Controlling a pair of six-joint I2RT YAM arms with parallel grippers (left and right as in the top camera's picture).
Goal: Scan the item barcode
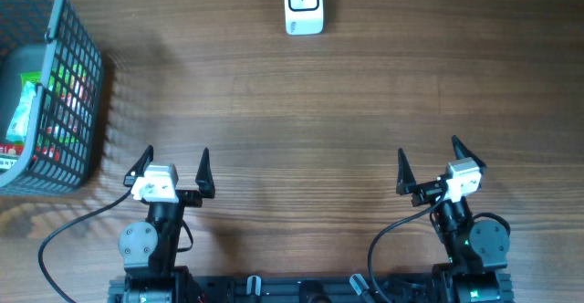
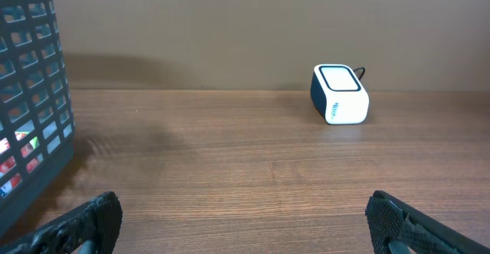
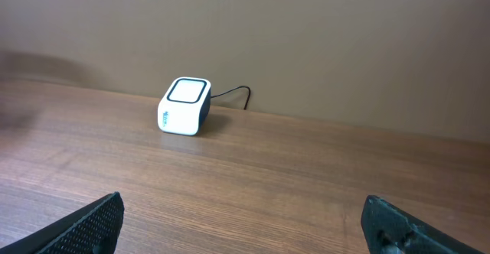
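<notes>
Overhead view: wooden worktop (image 1: 301, 111) with 2 arms mounted at its near edge. The scanner (image 1: 304, 4), a small white block with a dark-framed window on top, stands at the far edge, about midway along it. A dark mesh basket (image 1: 87, 93) occupies the far left corner. Packaged items (image 1: 26, 111) lie inside it, 1 green packet against the right wall and red and multi-coloured packs beside it; no barcode can be made out. The left tool (image 1: 175, 164) sits near the near edge, left of centre, released, with its 2 fingers spread wide over bare wood. The right tool (image 1: 429, 157) sits near the near edge, right of centre, likewise released and spread. Both are well apart from the scanner and the basket.

Left wrist view: the left tool (image 2: 241, 219) shows only its 2 dark fingers (image 2: 96, 219) in the lower corners, wide apart, with bare worktop between them. The scanner (image 2: 341, 93) stands upright ahead and to the right, close to the far edge, before a plain brown wall (image 2: 230, 24). The basket (image 2: 34, 70) fills the left border; coloured packaging (image 2: 19, 151) shows through its mesh.

Right wrist view: the right tool (image 3: 241, 219) is released, its fingers (image 3: 103, 219) at the lower corners and wood between them. The scanner (image 3: 184, 105) stands ahead and to the left near the far edge, with a thin black lead (image 3: 233, 93) running from its back towards the wall.
</notes>
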